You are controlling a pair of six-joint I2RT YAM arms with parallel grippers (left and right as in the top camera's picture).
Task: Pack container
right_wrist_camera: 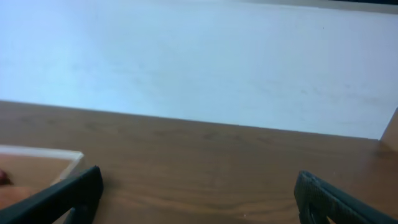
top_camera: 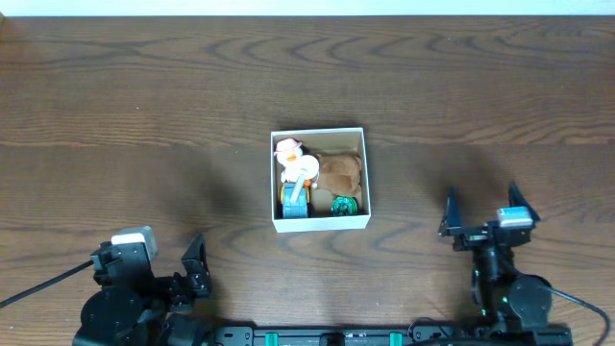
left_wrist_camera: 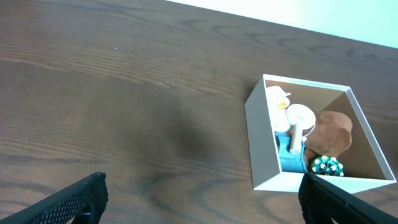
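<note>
The container (top_camera: 320,224) is a square white-walled box with a brown floor at the table's middle. Inside lie a white and orange toy (top_camera: 293,154), a blue piece (top_camera: 295,202), a brown plush (top_camera: 340,174) and a green and white ball (top_camera: 344,205). It also shows in the left wrist view (left_wrist_camera: 266,149) with the same toys, and its corner shows in the right wrist view (right_wrist_camera: 68,157). My left gripper (top_camera: 197,264) is open and empty at the front left. My right gripper (top_camera: 483,213) is open and empty at the front right, apart from the box.
The dark wooden table (top_camera: 144,106) surrounds the box on all sides. A white wall (right_wrist_camera: 199,62) stands beyond the table's far edge.
</note>
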